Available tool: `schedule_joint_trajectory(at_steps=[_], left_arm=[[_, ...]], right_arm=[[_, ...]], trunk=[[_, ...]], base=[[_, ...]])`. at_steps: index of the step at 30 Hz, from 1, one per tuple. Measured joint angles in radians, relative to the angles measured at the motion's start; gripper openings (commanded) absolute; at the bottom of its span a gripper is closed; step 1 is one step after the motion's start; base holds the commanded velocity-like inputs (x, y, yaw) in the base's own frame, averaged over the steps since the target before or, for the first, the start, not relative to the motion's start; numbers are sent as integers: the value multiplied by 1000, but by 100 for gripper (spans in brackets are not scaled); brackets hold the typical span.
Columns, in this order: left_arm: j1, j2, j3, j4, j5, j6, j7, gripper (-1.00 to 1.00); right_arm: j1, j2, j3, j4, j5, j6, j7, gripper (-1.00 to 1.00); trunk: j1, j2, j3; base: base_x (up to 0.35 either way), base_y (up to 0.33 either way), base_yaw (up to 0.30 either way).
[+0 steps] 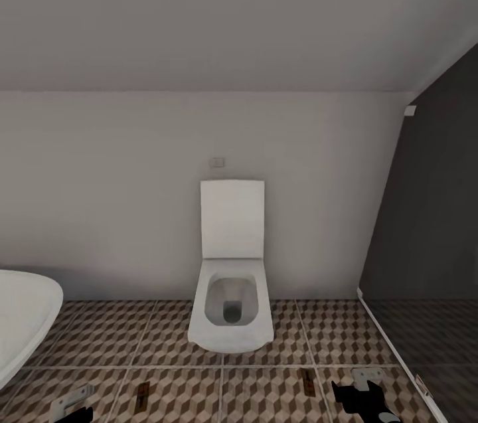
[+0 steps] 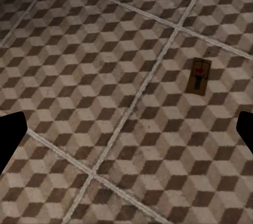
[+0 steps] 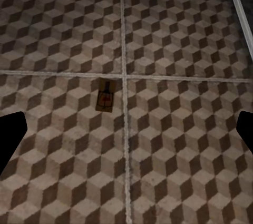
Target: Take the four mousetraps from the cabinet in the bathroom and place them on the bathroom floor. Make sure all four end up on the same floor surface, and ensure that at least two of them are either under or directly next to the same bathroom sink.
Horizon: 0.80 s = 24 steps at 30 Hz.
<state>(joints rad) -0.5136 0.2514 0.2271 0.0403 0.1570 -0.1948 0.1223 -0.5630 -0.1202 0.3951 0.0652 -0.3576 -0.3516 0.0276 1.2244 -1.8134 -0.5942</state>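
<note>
Two mousetraps lie flat on the cube-patterned bathroom floor [image 1: 99, 337]. One mousetrap [image 1: 143, 395] rests just right of my left gripper [image 1: 72, 402]. The other mousetrap [image 1: 308, 383] sits left of my right gripper [image 1: 364, 386]. In the left wrist view a mousetrap [image 2: 200, 75] lies on the tiles ahead of the left gripper [image 2: 126, 139], whose dark fingers stand wide apart and hold nothing. The right wrist view has a mousetrap [image 3: 106, 99] beside a grout line, with the right gripper [image 3: 126, 139] open and apart from it. The cabinet is out of view.
A white toilet [image 1: 231, 317] with its lid up stands against the back wall, straight ahead. A white rounded sink juts in at the left. A dark partition [image 1: 425, 244] with a pale floor strip [image 1: 388, 343] bounds the right side.
</note>
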Motion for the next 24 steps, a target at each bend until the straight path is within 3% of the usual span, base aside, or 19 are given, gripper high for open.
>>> schedule_joint_trajectory(at_steps=[24], left_arm=[[0, 0, 0, 0, 0, 0, 0, 100]], right_arm=[[0, 0, 0, 0, 0, 0, 0, 100]], trunk=[[0, 0, 0]], base=[[0, 0, 0]])
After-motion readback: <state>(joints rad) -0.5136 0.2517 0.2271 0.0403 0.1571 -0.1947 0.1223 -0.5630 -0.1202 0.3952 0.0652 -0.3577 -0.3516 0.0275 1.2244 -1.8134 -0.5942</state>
